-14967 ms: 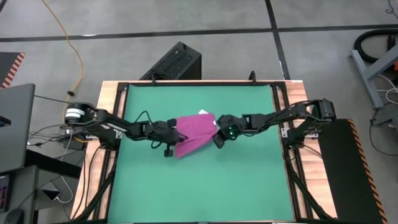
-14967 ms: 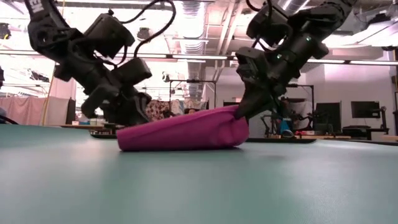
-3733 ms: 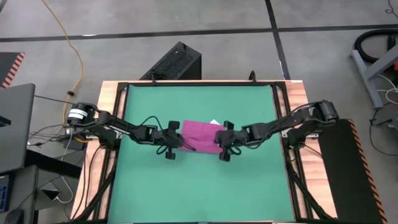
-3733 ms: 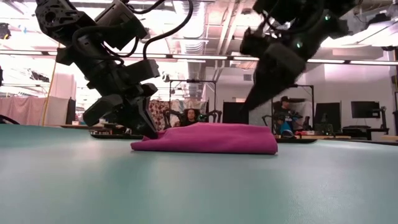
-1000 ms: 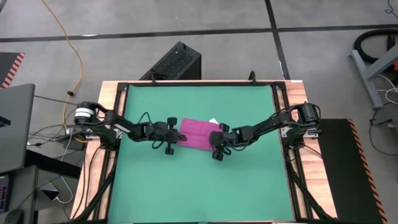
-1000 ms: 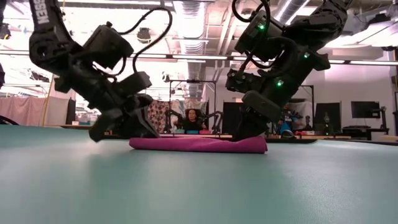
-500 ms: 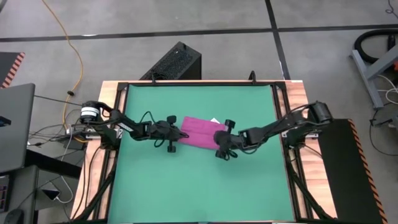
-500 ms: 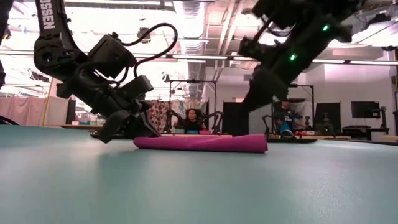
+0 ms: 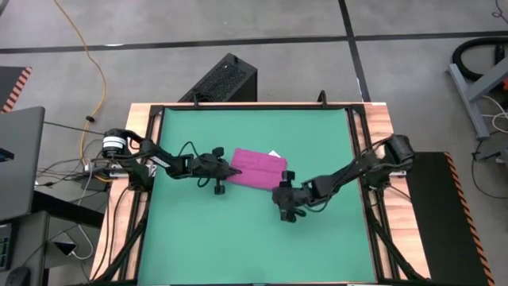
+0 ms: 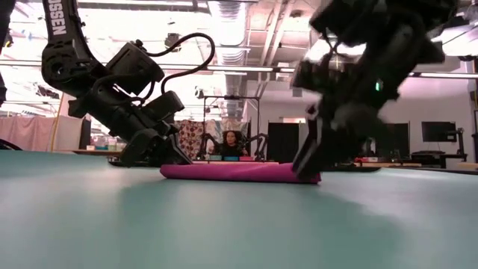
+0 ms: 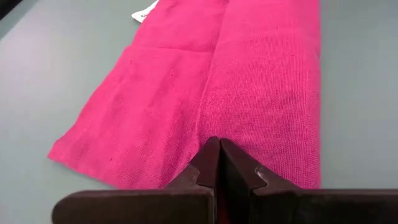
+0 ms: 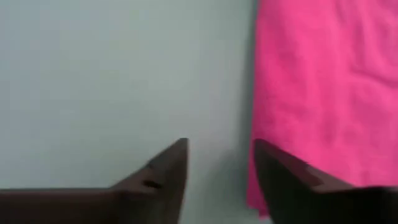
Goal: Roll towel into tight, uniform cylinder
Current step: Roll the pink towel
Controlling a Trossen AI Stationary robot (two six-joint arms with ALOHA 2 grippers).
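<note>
Towel (image 9: pixel 255 169) handling is the risk here: it lies as a flat folded strip a little above the middle of the high view, on the green mat (image 9: pixel 254 238), not yet a cylinder, and a careless move could leave it loose or lopsided. The right gripper (image 12: pixel 217 165) has its fingers apart and holds nothing; in its wrist view one finger sits over bare mat and the other at the towel's edge, seemingly just touching or just beside it, though that view is too soft to be sure. If it closes from there it may catch only the top layer, or nothing, and drag the corner out of line. The left gripper (image 11: pixel 219 163) has its fingers pressed together, tips on the cloth at the strip's left end, right on the seam where two folds meet; I judge it is pinning or pinching the fabric there. If it lifts or slides while the right side works, the folds could spread and the roll would start crooked. In the high view the white tag (image 9: pixel 274 154) pokes out at the strip's upper right corner, and could end up bunched inside an uneven roll.
</note>
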